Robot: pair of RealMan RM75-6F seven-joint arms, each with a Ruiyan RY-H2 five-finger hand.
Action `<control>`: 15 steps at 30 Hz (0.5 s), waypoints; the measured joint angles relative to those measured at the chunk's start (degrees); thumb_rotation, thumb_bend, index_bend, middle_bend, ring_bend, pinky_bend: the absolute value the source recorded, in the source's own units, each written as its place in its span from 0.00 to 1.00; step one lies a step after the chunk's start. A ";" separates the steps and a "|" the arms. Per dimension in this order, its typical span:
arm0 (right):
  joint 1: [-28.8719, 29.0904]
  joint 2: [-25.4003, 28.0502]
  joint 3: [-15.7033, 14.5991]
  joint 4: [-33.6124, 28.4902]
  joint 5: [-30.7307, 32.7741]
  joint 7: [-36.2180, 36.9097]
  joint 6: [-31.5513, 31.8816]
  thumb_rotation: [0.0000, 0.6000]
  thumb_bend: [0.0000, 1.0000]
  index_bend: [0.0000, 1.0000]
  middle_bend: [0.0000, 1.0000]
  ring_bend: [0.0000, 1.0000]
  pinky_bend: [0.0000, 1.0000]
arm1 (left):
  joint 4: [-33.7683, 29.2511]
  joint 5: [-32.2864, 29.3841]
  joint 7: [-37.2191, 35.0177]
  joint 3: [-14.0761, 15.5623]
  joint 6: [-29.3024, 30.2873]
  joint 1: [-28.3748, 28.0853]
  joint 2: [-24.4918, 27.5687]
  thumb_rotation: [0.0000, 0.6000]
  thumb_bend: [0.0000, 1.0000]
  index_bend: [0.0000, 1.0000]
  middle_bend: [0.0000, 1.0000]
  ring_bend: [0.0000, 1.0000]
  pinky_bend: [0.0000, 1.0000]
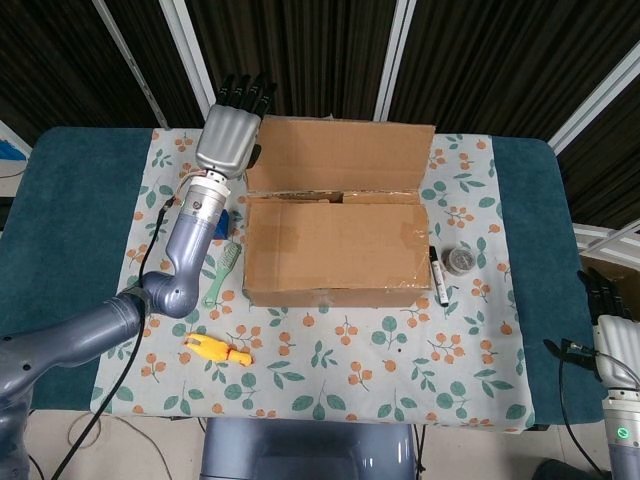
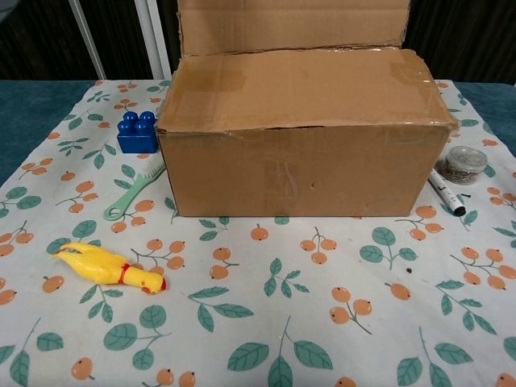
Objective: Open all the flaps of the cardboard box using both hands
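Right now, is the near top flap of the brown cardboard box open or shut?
Shut: the near top flap lies flat across the brown cardboard box; only the far flap is raised.

The teal bench [image 1: 70, 230] carries a floral cloth [image 1: 330, 365] holding the cardboard box [image 1: 335, 250], green brush [image 2: 133, 189], blue block [image 2: 138, 133], yellow chicken [image 2: 109, 267], marker [image 1: 438, 276] and small jar [image 1: 459, 261].

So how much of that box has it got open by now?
One done: the far flap of the cardboard box is folded back, with the left hand at its corner. The near flap still lies shut, and the right hand waits off the table's edge.
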 measured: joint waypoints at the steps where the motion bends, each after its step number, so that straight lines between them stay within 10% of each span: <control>1: -0.03 0.02 0.01 -0.03 0.04 0.02 0.00 1.00 0.12 0.00 0.00 0.00 0.20 | 1.06 -0.23 0.29 0.17 -0.34 -0.44 -0.49 1.00 0.31 0.00 0.00 0.00 0.05; 15: -0.03 0.31 0.02 0.00 0.53 -0.43 -0.51 1.00 0.12 0.00 0.00 0.00 0.20 | 3.80 -0.66 -2.12 1.95 -1.87 -0.73 -2.12 1.00 0.31 0.00 0.00 0.00 0.05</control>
